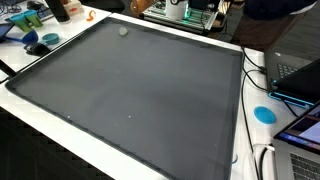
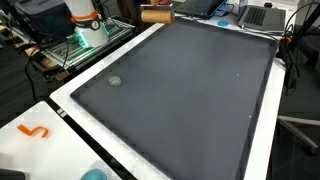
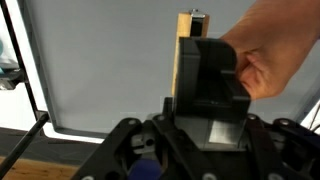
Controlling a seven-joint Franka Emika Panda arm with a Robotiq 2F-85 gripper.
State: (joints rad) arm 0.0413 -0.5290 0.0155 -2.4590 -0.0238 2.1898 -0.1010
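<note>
In the wrist view my gripper [image 3: 208, 118] fills the bottom of the picture, its dark linkages spread to either side. A black boxy object [image 3: 212, 82] stands right at the jaws, with an upright wooden block [image 3: 185, 55] against its left side. A person's hand [image 3: 268, 58] grips the black object from the right. The fingertips are hidden behind that object, so their state is unclear. Beyond lies a large dark grey mat [image 3: 100, 60]. The gripper does not show clearly in either exterior view; a tan shape [image 2: 157, 15] sits at the mat's far edge.
The dark mat [image 1: 130, 95] covers most of a white table [image 1: 40, 130] in both exterior views. A small grey round object [image 1: 123, 30] rests near one corner of the mat [image 2: 115, 81]. Laptops [image 1: 300, 75], cables, a blue disc [image 1: 264, 114] and clutter ring the table.
</note>
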